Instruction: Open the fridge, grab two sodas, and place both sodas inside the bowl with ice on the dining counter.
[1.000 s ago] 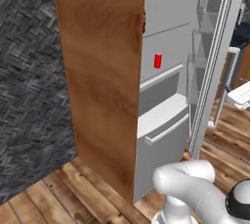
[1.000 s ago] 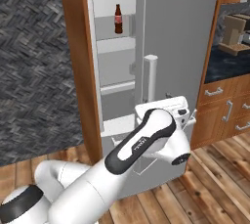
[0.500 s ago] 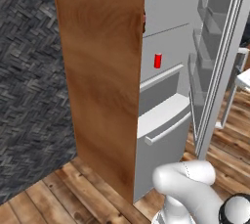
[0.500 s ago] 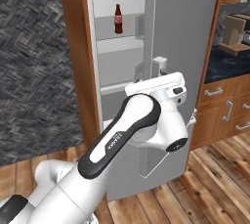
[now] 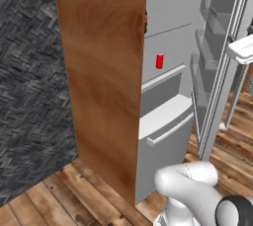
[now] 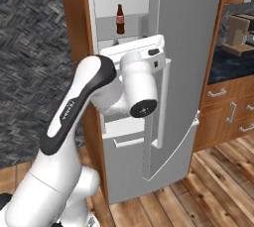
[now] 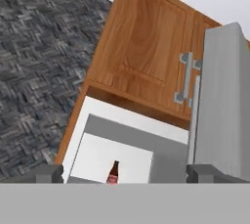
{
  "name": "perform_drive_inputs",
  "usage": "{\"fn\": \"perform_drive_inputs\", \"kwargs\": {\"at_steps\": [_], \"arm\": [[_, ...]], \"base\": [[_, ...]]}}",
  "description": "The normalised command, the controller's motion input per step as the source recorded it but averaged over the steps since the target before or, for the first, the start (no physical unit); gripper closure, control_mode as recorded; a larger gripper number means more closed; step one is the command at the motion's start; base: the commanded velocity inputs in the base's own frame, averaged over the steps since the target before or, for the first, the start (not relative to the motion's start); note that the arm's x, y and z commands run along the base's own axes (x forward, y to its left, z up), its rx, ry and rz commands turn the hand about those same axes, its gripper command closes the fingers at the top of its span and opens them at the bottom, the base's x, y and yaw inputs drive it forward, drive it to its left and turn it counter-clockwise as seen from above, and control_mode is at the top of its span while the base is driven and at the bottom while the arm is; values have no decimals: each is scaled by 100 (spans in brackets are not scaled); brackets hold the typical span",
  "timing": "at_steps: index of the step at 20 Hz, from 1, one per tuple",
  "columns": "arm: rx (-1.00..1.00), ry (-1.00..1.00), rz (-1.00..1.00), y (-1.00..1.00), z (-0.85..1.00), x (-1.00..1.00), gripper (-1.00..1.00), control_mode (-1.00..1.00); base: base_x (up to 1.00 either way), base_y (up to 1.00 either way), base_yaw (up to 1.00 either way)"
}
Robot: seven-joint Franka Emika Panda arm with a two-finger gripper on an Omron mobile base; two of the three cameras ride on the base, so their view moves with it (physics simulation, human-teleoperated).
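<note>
Right base view, centre frame: fridge [image 6: 183, 47], silver-grey, door swung open toward the camera, vertical bar handle on its face, oval badge at upper right of the door. White interior visible at upper centre. Cola bottle [image 6: 119, 19], dark brown with red label, upright on an upper white shelf, upper centre of frame. White arm with dark joints rises from lower left and bends across the fridge opening, its hand just below the bottle's shelf.

Left base view: wood side panel [image 5: 101, 72] of the fridge across the centre. Red can [image 5: 159, 61], short, upright on a white shelf, right of centre. Lower drawer [image 5: 165, 124] with bar pull below it. Open door with inner racks at upper right.

Hand view: gripper [image 7: 124, 174] at bottom edge, two dark fingertips [image 7: 48, 173] set wide apart, nothing between them. Bottle neck and cap show at bottom centre, between the tips but farther off, inside the white compartment. Wooden cabinet [image 7: 146, 47] with metal handles above the fridge, upper centre.
</note>
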Motion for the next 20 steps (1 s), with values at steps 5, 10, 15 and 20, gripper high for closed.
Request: {"fn": "perform_drive_inputs", "kwargs": {"at_steps": [5, 10, 15, 20], "arm": [[0, 6, -11, 64, 100, -3, -100, -100], [0, 24, -19, 61, 41, 0, -100, -100], [2, 43, -27, 46, 0, 12, -100, -100], [10, 46, -31, 28, 15, -4, -100, -100]], "base": [[0, 0, 0], [0, 0, 0], [0, 0, 0], [0, 0, 0]]}}
